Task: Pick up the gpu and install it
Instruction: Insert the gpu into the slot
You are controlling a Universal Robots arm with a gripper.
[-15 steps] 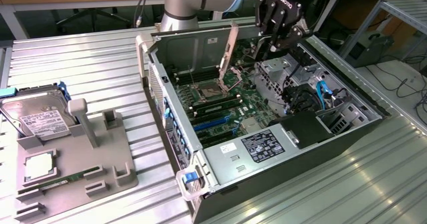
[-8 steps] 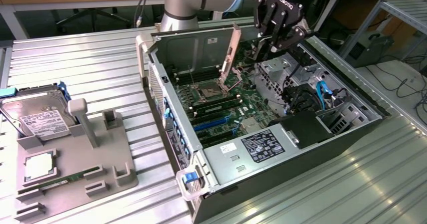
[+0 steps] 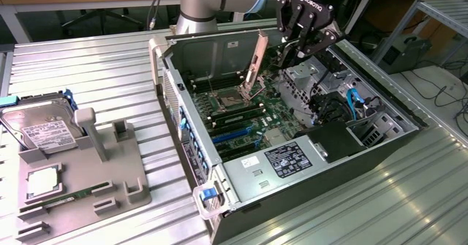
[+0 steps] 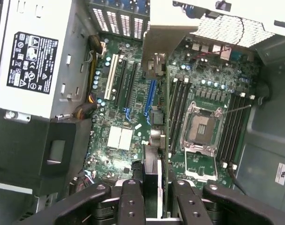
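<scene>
Ribbed, silvery sheet-metal tabletop (image 3: 87,64) carries an open tower computer case (image 3: 170,80), which lies on its side with the green motherboard (image 3: 241,119) facing up. In the exterior view the black gripper (image 3: 303,45) hangs over the case's far end, at about one o'clock. Its jointed metal fingers (image 3: 292,36) are closed on the gpu (image 3: 257,58).

The gpu is a thin, flat card held on edge above the board. Its long, narrow, matte silver bracket stands upright to the left of the fingers, beside the case's back wall. In the wrist view the gripper (image 4: 154,187) pinches the card's dark edge, and the gpu (image 4: 154,61) runs away from the camera, between the black expansion slots and the square, metal-framed CPU socket (image 4: 201,126). I cannot tell whether its lower edge touches a slot.

A boxy silver power supply (image 3: 289,160) with a black label sits at the case's near side.

At about eight o'clock on the tabletop, well apart from the case, lies a grey moulded plastic tray (image 3: 124,190). It holds a hard drive (image 3: 40,127) with a white label, a square processor chip (image 3: 43,182) and a narrow green memory stick (image 3: 66,198).
</scene>
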